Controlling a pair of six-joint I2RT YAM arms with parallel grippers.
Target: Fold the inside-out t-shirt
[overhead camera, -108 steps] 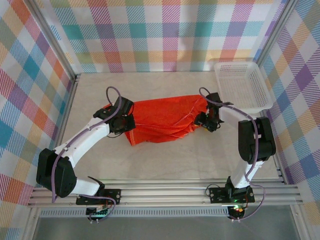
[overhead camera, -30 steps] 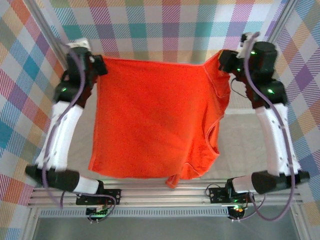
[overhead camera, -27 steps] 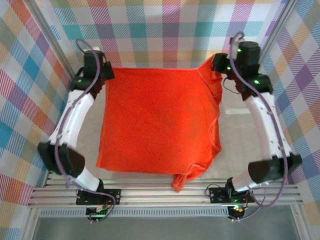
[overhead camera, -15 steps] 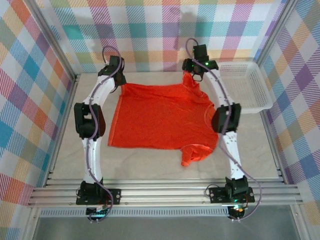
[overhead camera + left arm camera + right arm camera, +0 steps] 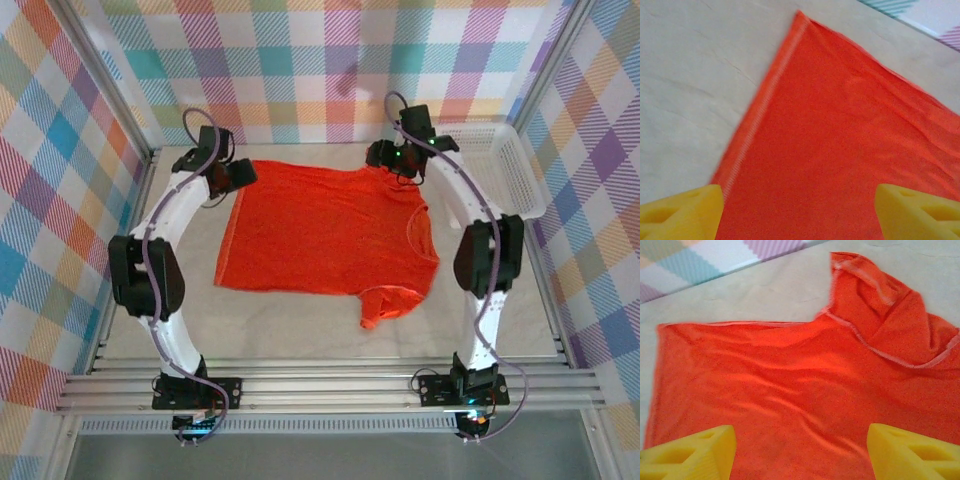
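Inside-out t-shirt (image 5: 325,235) lies flat near the white basket (image 5: 530,185), left end effector (image 5: 797,195) and right end effector (image 5: 800,432) spread.

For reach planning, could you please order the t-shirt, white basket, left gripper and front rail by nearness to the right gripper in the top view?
From the right gripper:
1. The t-shirt, just below it.
2. The white basket, to its right.
3. The left gripper, across the shirt's far edge, on the left.
4. The front rail, along the near table edge.
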